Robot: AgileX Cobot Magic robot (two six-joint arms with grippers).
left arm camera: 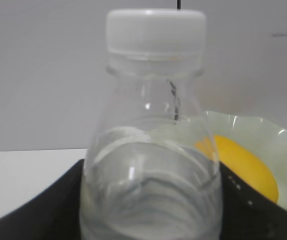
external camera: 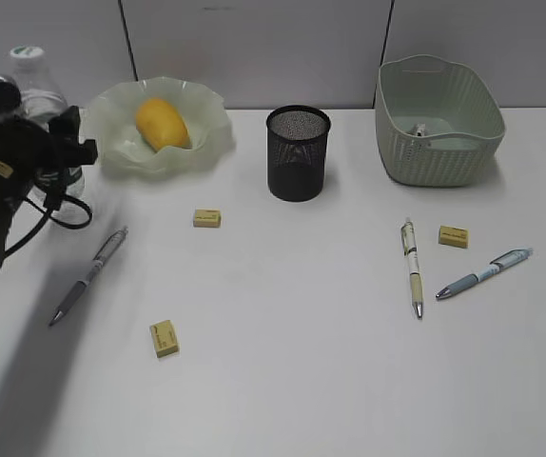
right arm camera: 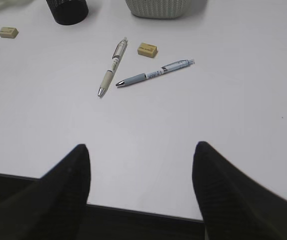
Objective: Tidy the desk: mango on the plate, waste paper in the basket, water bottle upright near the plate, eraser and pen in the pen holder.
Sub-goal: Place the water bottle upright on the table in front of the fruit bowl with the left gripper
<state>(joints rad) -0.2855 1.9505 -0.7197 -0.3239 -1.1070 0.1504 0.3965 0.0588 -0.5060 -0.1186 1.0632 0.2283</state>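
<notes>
The water bottle is held upright at the far left beside the plate, which holds the mango. My left gripper is closed on the water bottle. A bit of waste paper lies in the basket. The pen holder stands at the back middle. Three erasers and three pens lie on the desk. My right gripper hangs open over bare desk, out of the exterior view.
The left arm and its cable fill the far left. A grey partition wall runs behind the desk. In the right wrist view a dark edge crosses below the fingers.
</notes>
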